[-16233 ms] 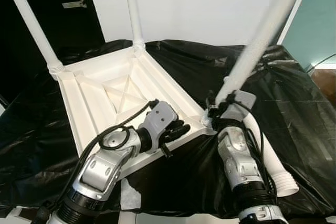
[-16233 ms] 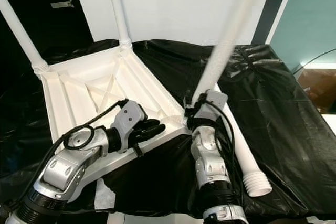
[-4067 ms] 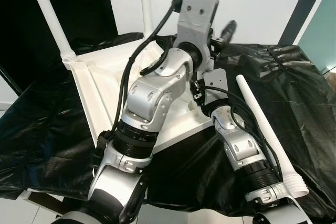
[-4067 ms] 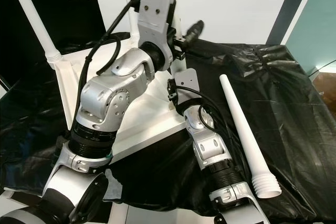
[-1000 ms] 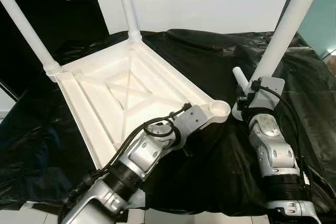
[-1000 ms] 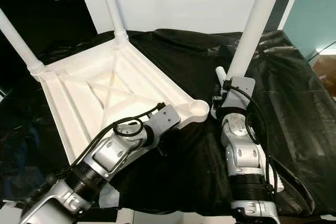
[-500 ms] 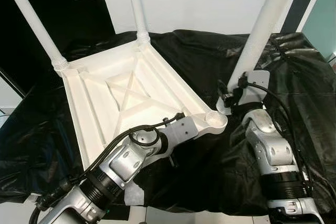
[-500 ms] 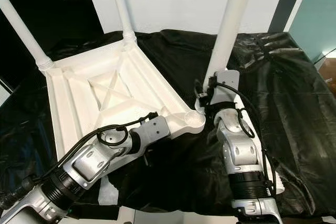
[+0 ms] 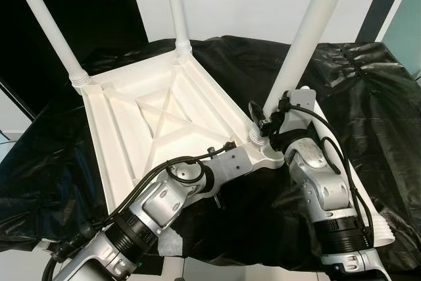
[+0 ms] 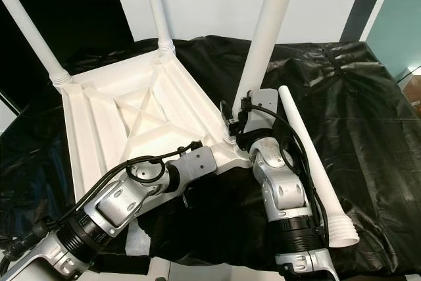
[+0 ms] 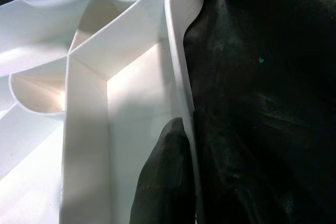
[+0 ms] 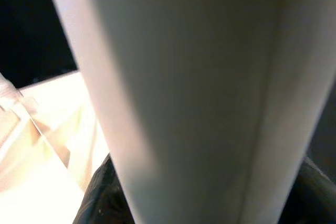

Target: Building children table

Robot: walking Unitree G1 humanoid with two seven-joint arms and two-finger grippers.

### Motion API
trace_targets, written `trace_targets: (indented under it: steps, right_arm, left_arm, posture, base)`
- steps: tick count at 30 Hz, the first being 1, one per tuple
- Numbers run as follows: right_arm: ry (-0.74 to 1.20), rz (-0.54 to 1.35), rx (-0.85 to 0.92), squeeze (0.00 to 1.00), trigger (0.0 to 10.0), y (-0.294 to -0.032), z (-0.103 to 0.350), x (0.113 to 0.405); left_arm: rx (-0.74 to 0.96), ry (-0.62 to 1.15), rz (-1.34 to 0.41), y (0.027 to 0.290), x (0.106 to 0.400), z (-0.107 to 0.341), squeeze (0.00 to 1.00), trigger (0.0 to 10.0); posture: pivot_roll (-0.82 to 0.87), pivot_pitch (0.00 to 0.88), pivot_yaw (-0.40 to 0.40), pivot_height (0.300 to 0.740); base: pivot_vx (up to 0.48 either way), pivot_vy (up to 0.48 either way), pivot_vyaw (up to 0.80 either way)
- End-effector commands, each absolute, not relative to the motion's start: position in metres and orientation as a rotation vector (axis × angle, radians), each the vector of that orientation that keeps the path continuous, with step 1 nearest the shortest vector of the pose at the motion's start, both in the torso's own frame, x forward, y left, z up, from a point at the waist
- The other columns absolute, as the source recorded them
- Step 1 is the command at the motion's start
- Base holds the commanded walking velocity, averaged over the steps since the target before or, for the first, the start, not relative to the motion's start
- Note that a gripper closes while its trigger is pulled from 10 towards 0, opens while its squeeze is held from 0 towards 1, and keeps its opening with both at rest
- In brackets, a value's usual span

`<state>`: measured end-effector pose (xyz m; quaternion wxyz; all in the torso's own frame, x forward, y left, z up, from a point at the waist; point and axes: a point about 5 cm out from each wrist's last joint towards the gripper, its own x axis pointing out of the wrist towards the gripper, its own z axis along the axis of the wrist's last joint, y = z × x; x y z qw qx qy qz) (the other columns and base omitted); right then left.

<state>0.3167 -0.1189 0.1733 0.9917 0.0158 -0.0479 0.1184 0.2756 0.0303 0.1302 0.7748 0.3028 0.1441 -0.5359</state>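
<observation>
We clamp our left gripper (image 11: 181, 182) on the near rim of the upturned white plastic tabletop (image 9: 151, 113) lying on black sheeting (image 9: 368, 97). Our right gripper (image 9: 266, 126) grasps the tall white leg (image 9: 309, 37) at the tabletop's near corner socket.

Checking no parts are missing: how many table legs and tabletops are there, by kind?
Legs standing on the tabletop: 2
Leg held in our right gripper: 1
Loose leg lying on the black sheet: 1
Upturned white tabletop: 1
Total: 5

A black sheet (image 9: 368, 97) carries the upturned white tabletop (image 9: 138, 129) and a loose leg (image 10: 309, 162).
</observation>
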Motion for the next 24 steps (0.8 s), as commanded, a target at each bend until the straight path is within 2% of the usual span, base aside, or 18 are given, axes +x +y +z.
trace_targets:
  steps: [1,6,24]
  right_arm:
    - [0.005,0.204,0.039,0.0,10.0,-0.121,0.151,0.314]
    - [0.082,0.141,0.016,0.0,10.0,-0.127,0.134,0.308]
    - [0.115,0.074,-0.004,0.0,10.0,-0.142,0.13,0.301]
  left_arm:
    - [0.708,0.309,-1.154,0.027,0.276,0.128,0.0,10.0]
    - [0.71,0.304,-1.15,0.026,0.278,0.129,0.0,10.0]
    - [0.725,0.293,-1.133,0.032,0.282,0.129,0.0,10.0]
  posture:
    - [-0.04,0.025,0.023,0.74]
    - [-0.05,0.023,0.025,0.74]
    - [-0.06,0.013,0.03,0.74]
  base:
    - [0.0,0.0,0.0]
    - [0.0,0.0,0.0]
    - [0.0,0.0,0.0]
